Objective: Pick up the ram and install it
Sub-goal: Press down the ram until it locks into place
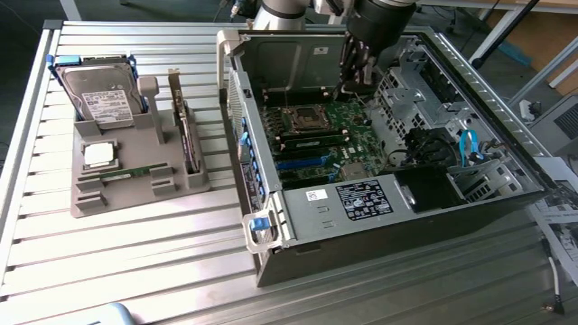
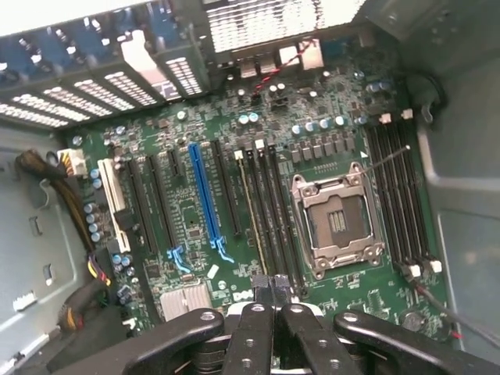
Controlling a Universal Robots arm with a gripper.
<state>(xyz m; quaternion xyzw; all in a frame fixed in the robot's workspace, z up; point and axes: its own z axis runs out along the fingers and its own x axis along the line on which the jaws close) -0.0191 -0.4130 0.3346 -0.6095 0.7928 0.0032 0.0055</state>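
Note:
A slim green ram stands on its long edge in the grey tray, on the exterior view's left of the open computer case. A second, similar stick stands seated in a motherboard slot beside the empty processor socket. My gripper hangs inside the case above the motherboard, close to the memory slots. Its fingers are shut tip to tip, with nothing between them.
The tray also holds a hard drive, an upright dark expansion card and a square silver processor chip. The case walls, a drive cage and blue cables surround the motherboard. The slatted metal table runs on in front.

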